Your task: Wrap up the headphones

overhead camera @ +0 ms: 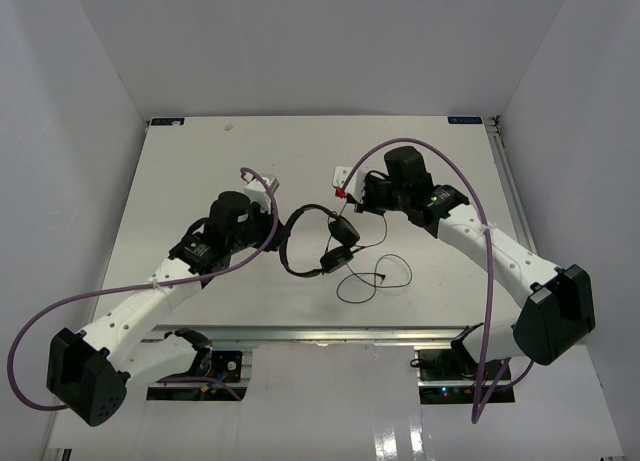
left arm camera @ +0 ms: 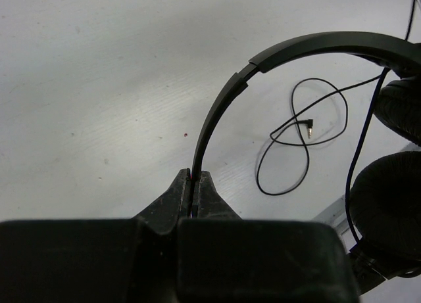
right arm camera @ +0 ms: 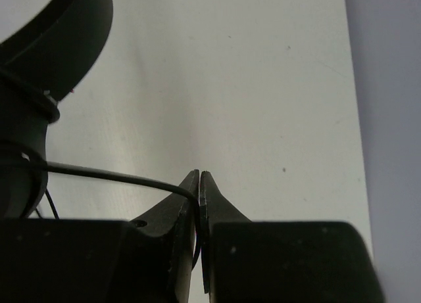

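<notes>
Black headphones (overhead camera: pixel 335 258): left end effector (left arm camera: pixel 195 185) clamps headband (left arm camera: pixel 217 119), right end effector (right arm camera: pixel 199 181) pinches cord (right arm camera: pixel 118 177); four-o'clock slack may tangle.

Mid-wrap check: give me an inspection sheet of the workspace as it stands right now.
Surface: white table, no spills seen.
Job's things: headphones mid-table; cord partly in a loose loop on the table.
Clutter: nothing seen.
Grippers: left gripper shut on the headband; right gripper shut on the cord.
Cables: purple cables arch above the table, clear of the headphones.
Surroundings: white walls on three sides.
</notes>
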Controlling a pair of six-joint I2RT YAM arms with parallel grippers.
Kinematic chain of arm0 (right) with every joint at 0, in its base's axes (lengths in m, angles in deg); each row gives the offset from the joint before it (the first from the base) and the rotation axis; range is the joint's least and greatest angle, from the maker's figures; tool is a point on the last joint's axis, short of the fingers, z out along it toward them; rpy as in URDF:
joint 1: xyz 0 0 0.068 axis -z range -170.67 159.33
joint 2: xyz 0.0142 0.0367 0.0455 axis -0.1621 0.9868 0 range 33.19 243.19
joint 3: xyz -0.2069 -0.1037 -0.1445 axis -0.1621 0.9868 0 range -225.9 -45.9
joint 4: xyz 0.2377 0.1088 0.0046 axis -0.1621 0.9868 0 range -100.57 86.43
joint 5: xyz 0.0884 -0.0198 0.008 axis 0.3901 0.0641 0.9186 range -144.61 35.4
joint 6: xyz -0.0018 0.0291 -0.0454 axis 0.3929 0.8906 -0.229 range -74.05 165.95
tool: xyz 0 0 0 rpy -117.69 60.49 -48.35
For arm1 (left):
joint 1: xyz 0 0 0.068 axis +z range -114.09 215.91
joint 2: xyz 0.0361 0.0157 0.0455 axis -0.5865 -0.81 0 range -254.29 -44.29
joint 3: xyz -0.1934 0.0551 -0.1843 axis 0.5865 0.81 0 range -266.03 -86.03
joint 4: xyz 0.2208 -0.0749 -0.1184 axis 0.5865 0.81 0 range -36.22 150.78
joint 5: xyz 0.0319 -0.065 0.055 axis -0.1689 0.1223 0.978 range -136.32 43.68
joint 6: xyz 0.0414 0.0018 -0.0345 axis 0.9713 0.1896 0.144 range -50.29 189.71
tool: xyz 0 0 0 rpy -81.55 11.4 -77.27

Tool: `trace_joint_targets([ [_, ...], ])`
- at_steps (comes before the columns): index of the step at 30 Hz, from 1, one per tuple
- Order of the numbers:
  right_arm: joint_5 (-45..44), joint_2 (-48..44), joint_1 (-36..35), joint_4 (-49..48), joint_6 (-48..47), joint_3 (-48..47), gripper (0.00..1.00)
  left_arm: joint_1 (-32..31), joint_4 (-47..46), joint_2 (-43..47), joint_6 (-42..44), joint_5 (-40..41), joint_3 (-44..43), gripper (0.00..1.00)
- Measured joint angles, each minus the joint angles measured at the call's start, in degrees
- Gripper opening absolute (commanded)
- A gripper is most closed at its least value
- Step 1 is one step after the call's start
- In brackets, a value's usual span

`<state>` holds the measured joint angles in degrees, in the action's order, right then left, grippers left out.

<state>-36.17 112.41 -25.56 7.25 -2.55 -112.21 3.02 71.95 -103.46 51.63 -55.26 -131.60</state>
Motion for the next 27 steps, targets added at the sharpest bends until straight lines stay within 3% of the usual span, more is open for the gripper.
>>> trace_joint_targets([
  [15,15.97,4.63,0.88,-1.94,9.41,1.03,0.12,-0.67,3.0,0.92,-2.84,-6.52,-2.37,0.0],
  [22,25.3,4.65,3.35,-5.51,15.63,5.18,0.2,-0.71,3.27,2.16,-5.18,-6.65,-5.89,0.0],
  [27,34.04,5.1,4.44,-11.7,22.65,7.29,0.32,-0.71,4.02,2.4,-7.11,-6.54,-8.03,0.0],
])
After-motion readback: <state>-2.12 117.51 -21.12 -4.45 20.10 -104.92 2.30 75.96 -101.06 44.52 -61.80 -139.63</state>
